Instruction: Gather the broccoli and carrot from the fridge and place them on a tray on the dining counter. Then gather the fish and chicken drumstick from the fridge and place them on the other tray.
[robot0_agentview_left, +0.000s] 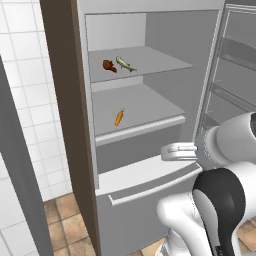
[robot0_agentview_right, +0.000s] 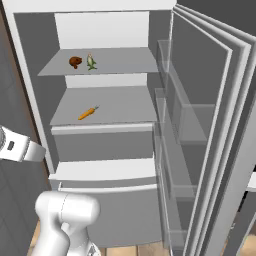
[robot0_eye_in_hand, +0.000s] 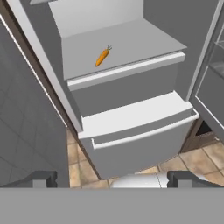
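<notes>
Even, flat rendered light; soft shadows, slight coarse blur.

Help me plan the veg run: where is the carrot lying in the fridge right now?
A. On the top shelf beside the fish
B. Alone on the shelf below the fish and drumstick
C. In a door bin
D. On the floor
B: the carrot lies by itself on the lower shelf, while the fish and drumstick sit on the shelf above.
</notes>
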